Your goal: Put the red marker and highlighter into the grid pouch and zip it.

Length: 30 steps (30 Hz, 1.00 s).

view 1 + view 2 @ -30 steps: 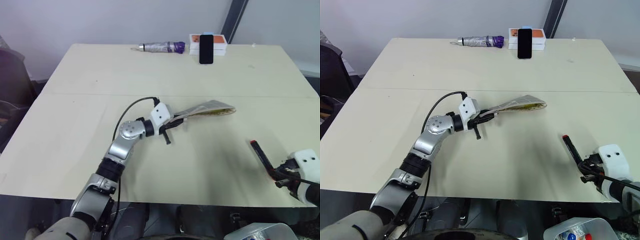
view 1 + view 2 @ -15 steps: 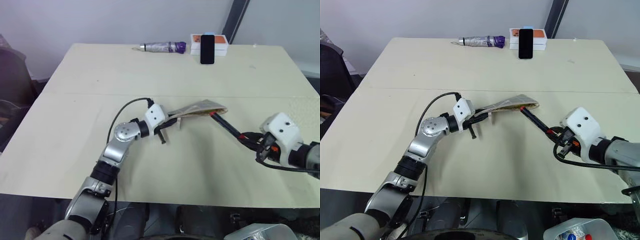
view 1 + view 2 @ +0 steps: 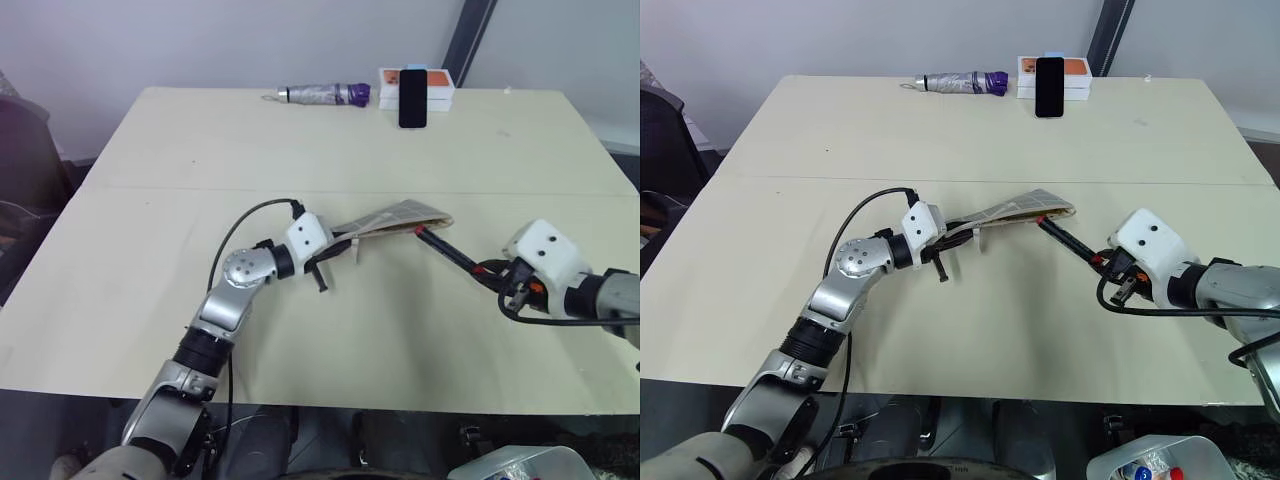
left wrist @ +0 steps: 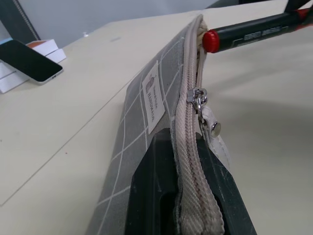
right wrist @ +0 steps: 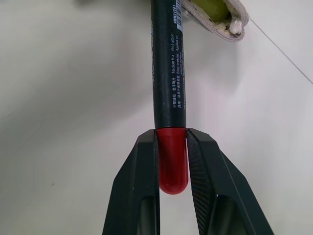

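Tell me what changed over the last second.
The right claw, shut on the red marker, carried it up from the table's near right edge, bringing its far tip to the grid pouch's open mouth. The left claw kept its grip on the pouch's other end. Umbrella and phone unmoved.

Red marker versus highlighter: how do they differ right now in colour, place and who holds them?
The red marker is black with red ends; the highlighter is yellow. The marker is clamped at one red end by the right gripper, its other end at the grid pouch mouth; the highlighter already lies inside the pouch, held by no gripper. Both are at the pouch's open end.
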{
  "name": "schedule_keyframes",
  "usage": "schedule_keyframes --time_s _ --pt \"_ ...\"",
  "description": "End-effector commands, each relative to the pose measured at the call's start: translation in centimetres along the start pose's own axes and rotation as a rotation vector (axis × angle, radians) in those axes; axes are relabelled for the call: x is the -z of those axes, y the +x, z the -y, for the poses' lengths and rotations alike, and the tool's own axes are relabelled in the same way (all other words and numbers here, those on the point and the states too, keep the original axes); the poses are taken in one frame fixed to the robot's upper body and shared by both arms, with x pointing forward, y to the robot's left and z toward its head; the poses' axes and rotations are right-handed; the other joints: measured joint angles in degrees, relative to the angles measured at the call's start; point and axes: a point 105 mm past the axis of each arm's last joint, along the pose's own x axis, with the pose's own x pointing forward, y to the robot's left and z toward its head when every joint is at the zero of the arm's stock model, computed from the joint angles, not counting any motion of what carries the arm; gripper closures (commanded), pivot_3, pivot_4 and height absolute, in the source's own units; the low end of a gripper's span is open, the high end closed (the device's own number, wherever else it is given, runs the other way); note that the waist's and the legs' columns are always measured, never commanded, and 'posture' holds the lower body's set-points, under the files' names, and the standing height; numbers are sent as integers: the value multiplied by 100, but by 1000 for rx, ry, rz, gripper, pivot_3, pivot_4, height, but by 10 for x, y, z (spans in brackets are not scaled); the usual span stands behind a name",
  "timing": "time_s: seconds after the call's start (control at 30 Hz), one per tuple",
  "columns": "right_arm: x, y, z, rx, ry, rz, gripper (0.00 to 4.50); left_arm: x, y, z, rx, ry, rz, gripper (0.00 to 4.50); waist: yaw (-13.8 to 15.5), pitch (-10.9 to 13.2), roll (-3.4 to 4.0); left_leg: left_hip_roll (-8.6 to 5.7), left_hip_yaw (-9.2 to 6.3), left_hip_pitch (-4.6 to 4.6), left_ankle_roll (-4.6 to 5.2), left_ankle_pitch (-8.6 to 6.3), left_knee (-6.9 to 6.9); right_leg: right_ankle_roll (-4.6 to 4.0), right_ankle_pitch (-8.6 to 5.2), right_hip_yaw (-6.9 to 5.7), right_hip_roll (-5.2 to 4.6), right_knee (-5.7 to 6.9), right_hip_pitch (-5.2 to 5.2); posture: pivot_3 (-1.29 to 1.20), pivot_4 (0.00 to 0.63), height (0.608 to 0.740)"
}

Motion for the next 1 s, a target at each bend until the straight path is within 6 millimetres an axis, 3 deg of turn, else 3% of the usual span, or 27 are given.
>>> schedule_keyframes --time_s 0.03,0.27,0.73,1.0 --pt "-9 -4 5 26 -54 13 4207 -11 0 4 18 50 35 4500 -2 0 0 0 0 0 0 0 1 0 0 0 0 0 0 0 150 740" --pt "-15 -7 -2 -20 -69 37 4207 -9 0 4 14 52 25 4500 -2 0 0 0 0 0 0 0 0 0 0 0 0 0 0 0 150 740" --pt "-7 3 2 -14 -130 -25 4207 -14 0 9 62 109 31 4500 0 0 0 0 0 0 0 0 0 0 0 0 -2 0 0 0 150 740" --pt "-21 15 -10 -83 -273 -18 4207 -16 0 25 162 189 22 4500 -24 0 1 1 0 0 0 0 -1 0 0 0 -1 0 -1 0 150 740"
